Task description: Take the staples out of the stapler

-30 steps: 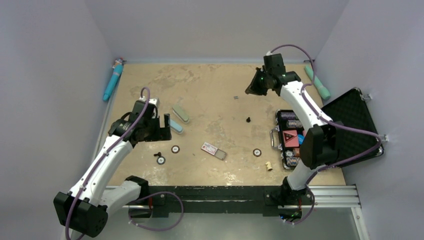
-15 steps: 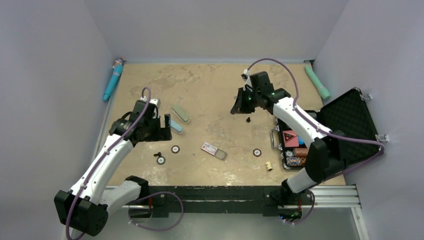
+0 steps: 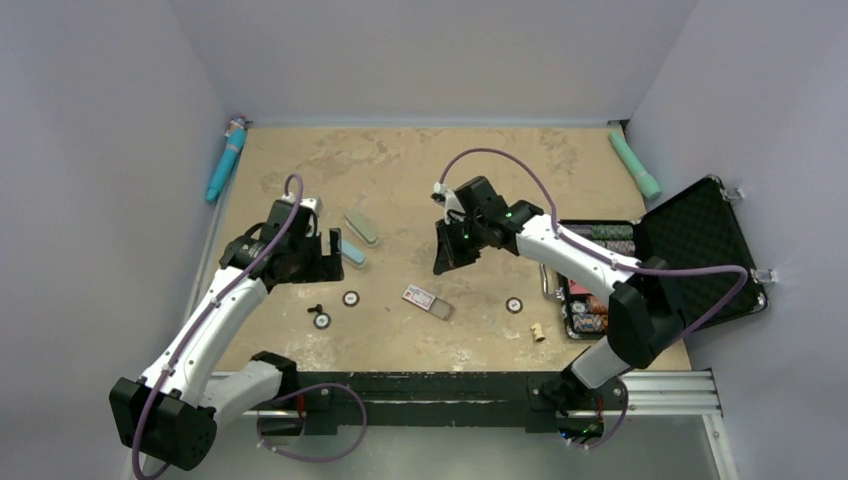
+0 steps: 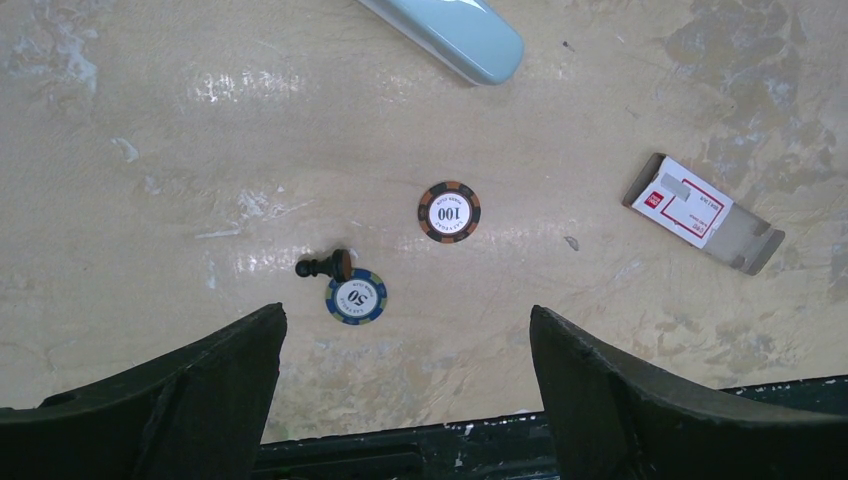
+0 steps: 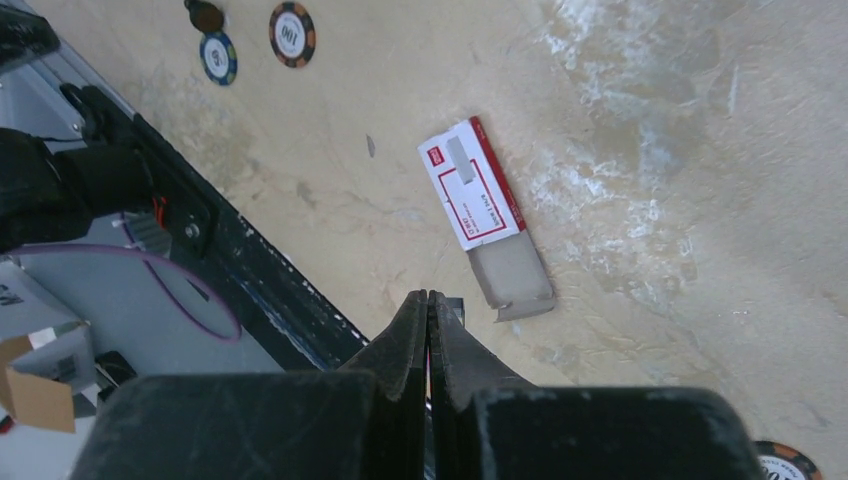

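Observation:
The stapler lies left of centre as a pale-blue piece [image 3: 351, 252] with a grey-green piece [image 3: 361, 227] beside it; the blue end also shows in the left wrist view [image 4: 455, 35]. My left gripper [image 3: 322, 250] is open and empty just left of it [image 4: 405, 315]. My right gripper [image 3: 441, 266] hangs over the table's middle, shut [image 5: 428, 296]. A tiny grey metal bit, the staples [image 5: 455, 303], peeks out at its fingertips. A red-and-white staple box [image 3: 428, 299] lies just in front of it [image 5: 480, 205].
Poker chips [image 3: 351, 298] [image 3: 321, 321] [image 3: 514, 305] and a black pawn [image 3: 315, 308] lie near the front. A cream chess piece lies front right. An open black case [image 3: 700, 250] of chips is at the right. Teal tools [image 3: 227, 160] [image 3: 635, 165] lie at the back corners.
My right arm swung from the back right to the table's middle, passing over the small dark strip. The strip is now hidden under the right arm. The left arm has not moved.

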`<state>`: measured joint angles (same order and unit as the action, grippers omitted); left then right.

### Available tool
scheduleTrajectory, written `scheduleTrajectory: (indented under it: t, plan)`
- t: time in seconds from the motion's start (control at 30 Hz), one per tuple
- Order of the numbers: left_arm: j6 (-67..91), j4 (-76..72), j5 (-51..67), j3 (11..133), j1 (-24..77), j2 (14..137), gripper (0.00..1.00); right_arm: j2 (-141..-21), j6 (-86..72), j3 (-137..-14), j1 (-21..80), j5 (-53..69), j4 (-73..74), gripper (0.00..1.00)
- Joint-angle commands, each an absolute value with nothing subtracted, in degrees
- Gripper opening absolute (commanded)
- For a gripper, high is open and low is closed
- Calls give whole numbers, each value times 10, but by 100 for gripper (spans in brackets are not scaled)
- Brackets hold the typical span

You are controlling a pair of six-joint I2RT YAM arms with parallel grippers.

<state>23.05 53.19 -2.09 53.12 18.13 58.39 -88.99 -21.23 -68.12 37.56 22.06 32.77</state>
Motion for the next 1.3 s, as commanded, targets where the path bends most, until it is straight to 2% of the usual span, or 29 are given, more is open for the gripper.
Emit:
scheduleTrajectory:
  t: [0.0,0.83,1.27]
  plan:
    - [221,520,-17,533,186,584,94,-903,-197,-661,393,222,326,0]
    - [215,518,-15,533,201,585,94,-934,-243,-631,424,161,288,0]
    - [215,517,-18,533,207,587,94,-984,-241,-643,430,172,295,0]
